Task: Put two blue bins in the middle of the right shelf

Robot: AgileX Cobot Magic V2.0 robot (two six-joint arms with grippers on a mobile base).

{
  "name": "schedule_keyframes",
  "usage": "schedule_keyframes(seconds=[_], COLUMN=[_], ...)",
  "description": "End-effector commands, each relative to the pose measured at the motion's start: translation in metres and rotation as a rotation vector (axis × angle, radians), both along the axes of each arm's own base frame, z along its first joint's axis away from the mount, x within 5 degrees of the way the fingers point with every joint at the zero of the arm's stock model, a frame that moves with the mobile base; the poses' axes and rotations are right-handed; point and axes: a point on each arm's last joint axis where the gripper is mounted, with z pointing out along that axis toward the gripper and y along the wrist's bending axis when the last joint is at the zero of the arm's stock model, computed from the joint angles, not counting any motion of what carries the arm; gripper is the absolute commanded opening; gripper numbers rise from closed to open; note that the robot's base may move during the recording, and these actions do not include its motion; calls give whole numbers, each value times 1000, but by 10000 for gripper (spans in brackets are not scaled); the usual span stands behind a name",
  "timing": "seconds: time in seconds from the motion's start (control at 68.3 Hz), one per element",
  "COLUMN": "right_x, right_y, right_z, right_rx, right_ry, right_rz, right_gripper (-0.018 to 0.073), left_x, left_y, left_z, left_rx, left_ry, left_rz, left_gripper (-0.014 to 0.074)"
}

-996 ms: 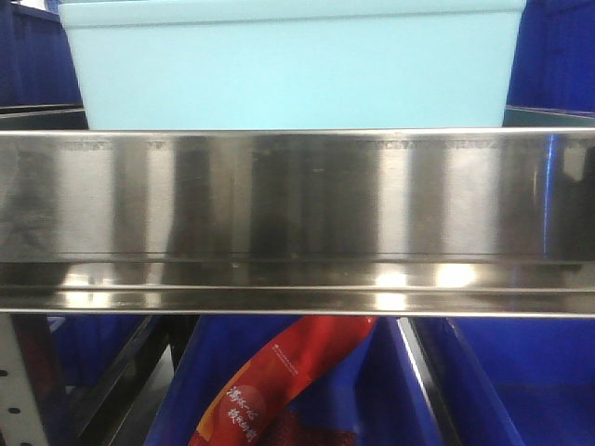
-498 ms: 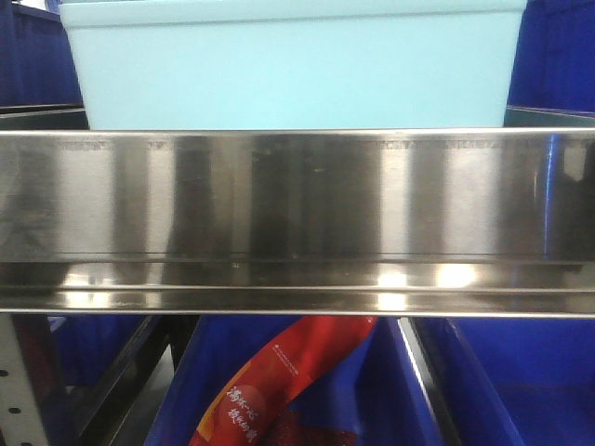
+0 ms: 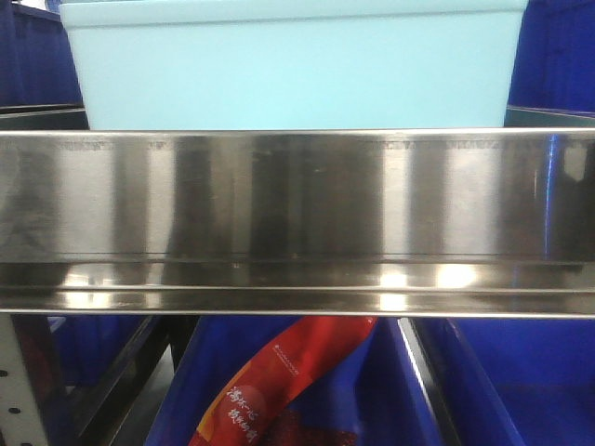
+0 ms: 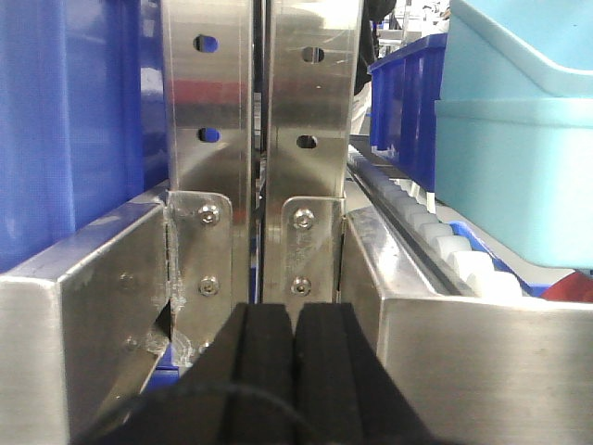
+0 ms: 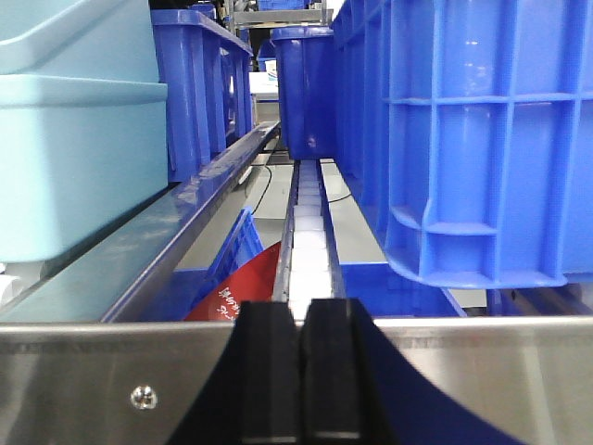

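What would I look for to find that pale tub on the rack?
Find the wide steel shelf rail crossing the front view. The pale tub sits directly above it, centred. It is light turquoise, while every neighbouring bin is deep blue.

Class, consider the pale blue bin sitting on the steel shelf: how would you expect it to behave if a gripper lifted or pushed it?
The pale blue bin looks like moulded plastic with thick walls, so probably stiff. Its wide, squat shape suggests it would slide rather than tip. In the left wrist view it appears to hold a second bin nested inside, which could add weight or shift.
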Motion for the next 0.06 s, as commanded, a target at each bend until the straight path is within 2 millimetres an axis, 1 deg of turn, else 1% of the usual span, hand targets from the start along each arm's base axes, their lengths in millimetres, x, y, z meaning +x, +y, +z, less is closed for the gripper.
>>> schedule_keyframes(seconds=[0.0, 0.044], right_x=[0, 0], right_y=[-1, -1], right_z=[2, 2], right_rx=[-2, -2], right_ry=[-24, -24], right_rz=[-8, -8], right_gripper=[-162, -162], left_x=[-1, -1], left_y=[0, 0], left_z=[3, 3], left_rx=[-7, -7], left_ry=[-23, -23], left_rz=[3, 3], left_gripper=[-111, -111])
